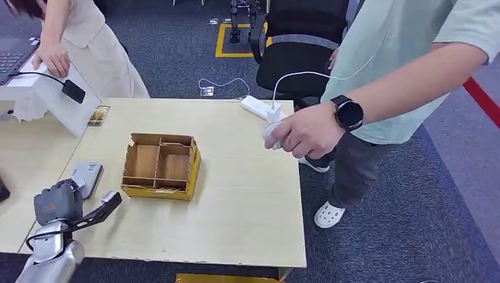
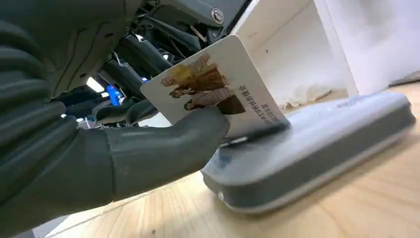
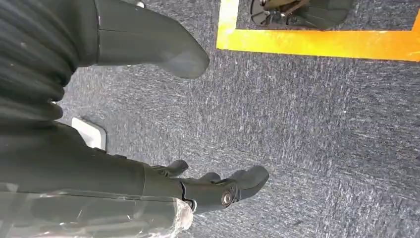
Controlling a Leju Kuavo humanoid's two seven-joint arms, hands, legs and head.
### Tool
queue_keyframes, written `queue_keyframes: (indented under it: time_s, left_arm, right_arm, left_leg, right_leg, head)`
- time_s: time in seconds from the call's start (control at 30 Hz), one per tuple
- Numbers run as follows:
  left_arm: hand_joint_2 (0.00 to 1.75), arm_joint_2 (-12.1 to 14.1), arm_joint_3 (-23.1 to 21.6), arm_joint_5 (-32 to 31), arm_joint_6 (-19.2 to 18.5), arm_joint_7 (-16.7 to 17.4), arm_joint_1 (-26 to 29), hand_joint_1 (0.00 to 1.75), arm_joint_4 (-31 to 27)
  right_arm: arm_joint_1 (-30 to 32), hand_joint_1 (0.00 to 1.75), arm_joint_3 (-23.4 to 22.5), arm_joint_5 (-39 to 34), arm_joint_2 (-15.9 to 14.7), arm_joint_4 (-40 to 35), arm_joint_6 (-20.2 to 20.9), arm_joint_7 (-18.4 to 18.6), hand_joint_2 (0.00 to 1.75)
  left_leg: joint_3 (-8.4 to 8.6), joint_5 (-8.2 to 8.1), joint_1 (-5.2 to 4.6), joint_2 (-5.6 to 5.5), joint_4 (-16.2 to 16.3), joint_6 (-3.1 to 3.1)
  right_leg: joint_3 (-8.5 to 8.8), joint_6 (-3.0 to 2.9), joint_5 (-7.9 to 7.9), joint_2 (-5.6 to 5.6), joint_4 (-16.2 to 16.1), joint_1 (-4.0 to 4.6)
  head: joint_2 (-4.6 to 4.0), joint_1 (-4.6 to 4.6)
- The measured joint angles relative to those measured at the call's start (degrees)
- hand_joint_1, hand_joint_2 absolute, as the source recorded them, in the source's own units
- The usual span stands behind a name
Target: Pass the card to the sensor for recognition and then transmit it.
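Left hand (image 2: 148, 148): pinches card (image 2: 218, 89), its lower edge touching grey sensor (image 2: 317, 144); sensor: on table (image 1: 247, 200), left of cardboard box (image 1: 160, 166); right hand (image 3: 163, 163): empty, fingers apart, above carpet (image 3: 322, 124).

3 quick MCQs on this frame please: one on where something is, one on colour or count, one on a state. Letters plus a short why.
1. Where does the card sit?
A. In the cardboard box
B. On top of the grey sensor
C. On the floor

2. What colour is the tape on the carpet?
A. Yellow
B. Green
C. White

3. What is the right hand doing?
A. Gripping the card
B. Pressing the sensor
C. Holding nothing, fingers apart

Key:
1 B: the left hand holds the card with its edge on the sensor.
2 A: the tape shows yellow on the carpet.
3 C: thumb and fingers are spread over bare carpet.
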Motion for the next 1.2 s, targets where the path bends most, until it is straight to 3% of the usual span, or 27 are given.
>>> queue_keyframes:
  time_s: [0.3,0.37,0.5,0.87,1.03,1.2]
  left_arm:
    - [1.75,-0.4,-2.1,-2.7,-3.5,0.3,-2.0,1.75,3.9]
    - [1.75,-0.5,-2.2,-1.6,-3.3,-0.8,-2.2,1.75,4.4]
    - [1.75,-0.6,-2.2,4.8,-1.4,-6.3,-2.2,1.75,4.4]
    - [1.75,-0.7,-2.2,5.5,-1.2,-7.1,-2.2,1.75,4.4]
    - [1.75,-0.9,-1.6,12.7,4.4,-13.1,-1.8,1.75,2.6]
    - [1.75,0.2,-0.7,15.3,6.1,-14.8,-3.6,1.75,-0.8]
  right_arm:
    - [0.0,0.0,0.0,-0.1,0.0,0.0,0.0,-0.2,1.75]
    - [0.0,0.0,0.0,0.0,0.0,0.0,0.0,-0.3,1.75]
    - [0.0,0.0,-0.1,0.0,0.1,0.0,0.0,-0.6,1.75]
    - [0.0,0.0,-0.1,0.0,0.1,0.0,0.0,-0.7,1.75]
    - [0.0,0.0,-0.1,0.4,0.1,0.0,0.0,-0.8,1.75]
    - [0.0,0.0,-0.1,1.2,0.1,0.0,0.0,-0.8,1.75]
  left_leg:
    - [0.13,0.0,-0.05,-0.08,-0.1,0.0]
    - [0.23,0.0,-0.08,-0.08,-0.1,0.0]
    - [0.31,0.01,-0.09,-0.08,-0.2,-0.01]
    - [0.32,0.06,-0.09,-0.13,-0.2,-0.05]
    - [0.3,0.07,-0.08,-0.13,-0.2,-0.05]
    - [0.28,0.09,-0.08,-0.15,-0.2,-0.07]
  right_leg:
    - [0.13,0.0,-0.01,-0.1,0.0,-0.04]
    - [0.2,0.0,-0.01,-0.1,0.0,-0.08]
    - [0.25,-0.01,-0.02,-0.11,0.0,-0.09]
    - [0.26,-0.02,-0.01,-0.12,0.0,-0.09]
    - [0.23,-0.02,-0.01,-0.12,0.0,-0.08]
    - [0.2,-0.02,-0.01,-0.13,0.0,-0.08]
  head:
    - [0.0,0.0]
    - [0.0,-0.02]
    - [0.0,0.0]
    - [0.0,0.0]
    - [0.0,0.0]
    - [0.0,0.0]
